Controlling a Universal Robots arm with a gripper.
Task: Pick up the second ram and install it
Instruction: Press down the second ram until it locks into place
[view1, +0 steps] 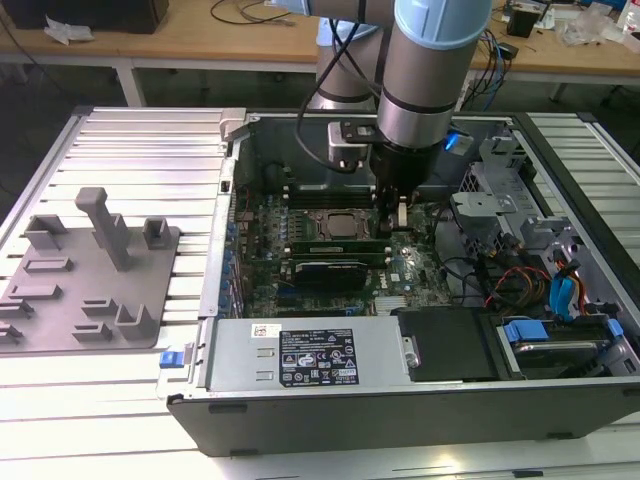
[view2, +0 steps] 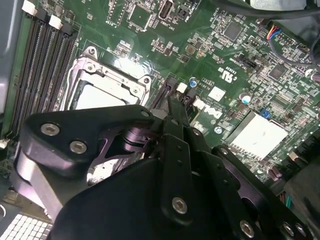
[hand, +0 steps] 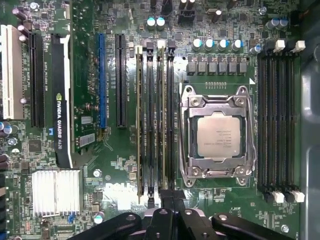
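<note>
Wooden desks (view1: 250, 40) with cables run behind a white slatted desk (view1: 140, 160) carrying an open computer case (view1: 400, 400) and a grey fixture tray (view1: 90, 280). Inside the case, the green motherboard (hand: 100, 90) holds the silver processor (hand: 217, 137) between banks of black slots. The second ram (hand: 162, 115) stands seated in a slot beside the processor. Directly above its end hangs the pincer (hand: 167, 197), fingers drawn together around nothing.

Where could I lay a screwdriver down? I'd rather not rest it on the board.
The ribbed white table is bare behind the grey fixture tray. The black cover beside the power supply is flat. It is crowded around the gripper and the cables.
</note>
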